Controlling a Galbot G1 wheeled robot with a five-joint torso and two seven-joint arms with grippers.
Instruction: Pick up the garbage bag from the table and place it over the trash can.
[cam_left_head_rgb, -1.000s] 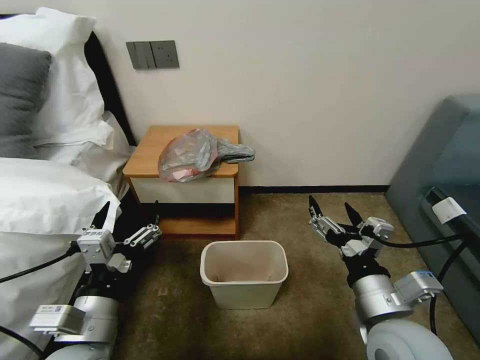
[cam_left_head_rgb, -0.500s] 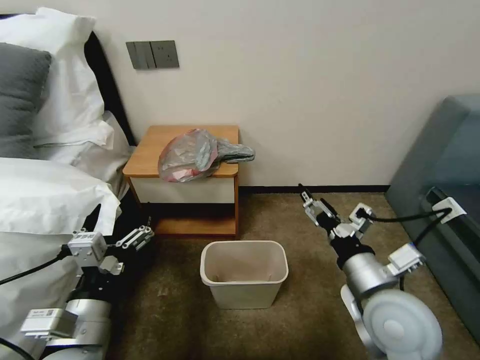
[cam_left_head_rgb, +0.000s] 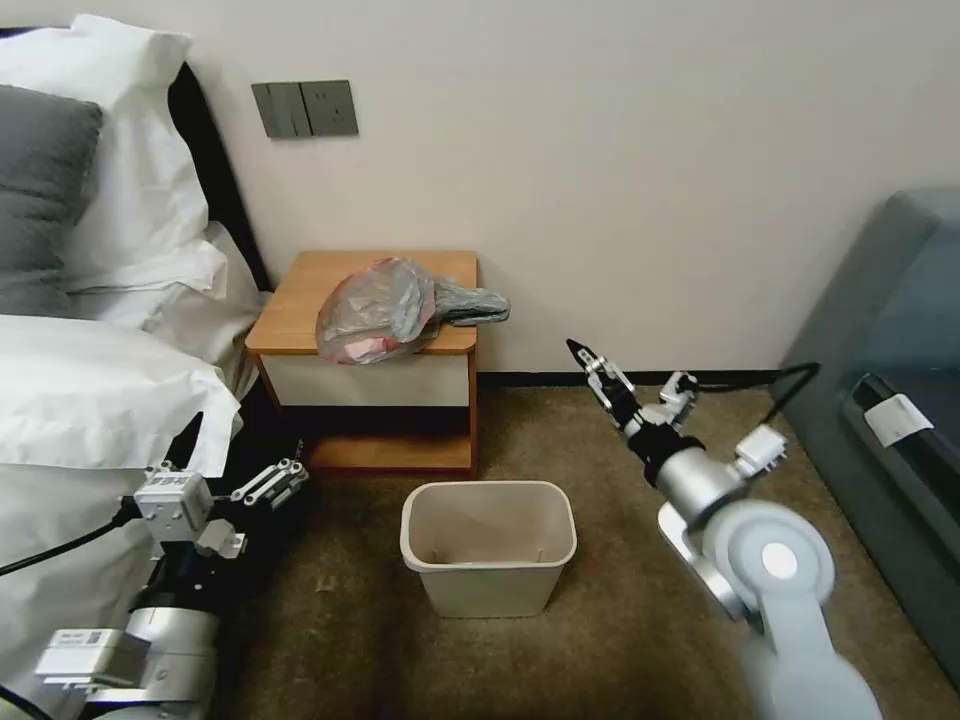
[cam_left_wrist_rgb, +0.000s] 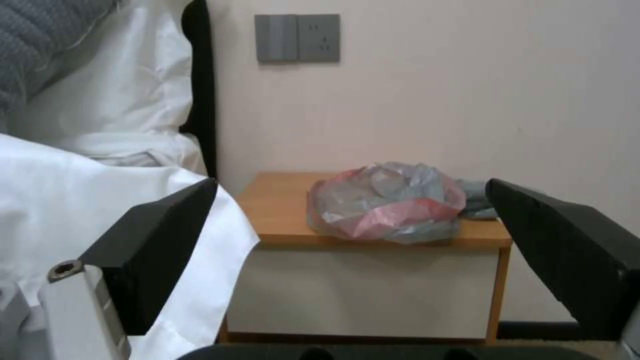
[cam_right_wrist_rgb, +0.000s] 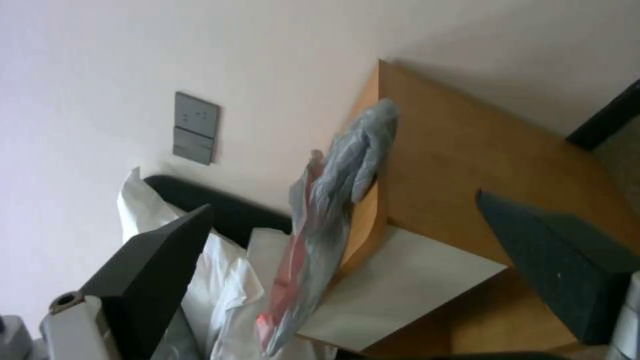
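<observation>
The garbage bag (cam_left_head_rgb: 380, 310), crumpled grey plastic with a pinkish-red rim, lies on the table (cam_left_head_rgb: 300, 300), overhanging its front and right edges. The cream trash can (cam_left_head_rgb: 488, 590) stands upright on the carpet in front of the table. My right gripper (cam_left_head_rgb: 590, 365) is open, turned on its side, in the air right of the table and a little below its top. Its wrist view shows the garbage bag (cam_right_wrist_rgb: 333, 200) and table (cam_right_wrist_rgb: 467, 160) ahead between the fingers. My left gripper (cam_left_head_rgb: 240, 452) is open and low beside the bed; its wrist view faces the garbage bag (cam_left_wrist_rgb: 387, 210).
A bed with white bedding (cam_left_head_rgb: 90, 400) and pillows fills the left side, close to my left arm. A grey sofa (cam_left_head_rgb: 880, 330) stands at the right. A switch panel (cam_left_head_rgb: 305, 108) is on the wall. Carpet (cam_left_head_rgb: 340, 620) lies open around the can.
My right arm has reached forward and left toward the table, and its gripper has rolled onto its side. My left arm has shifted slightly. Bag and can have not moved.
</observation>
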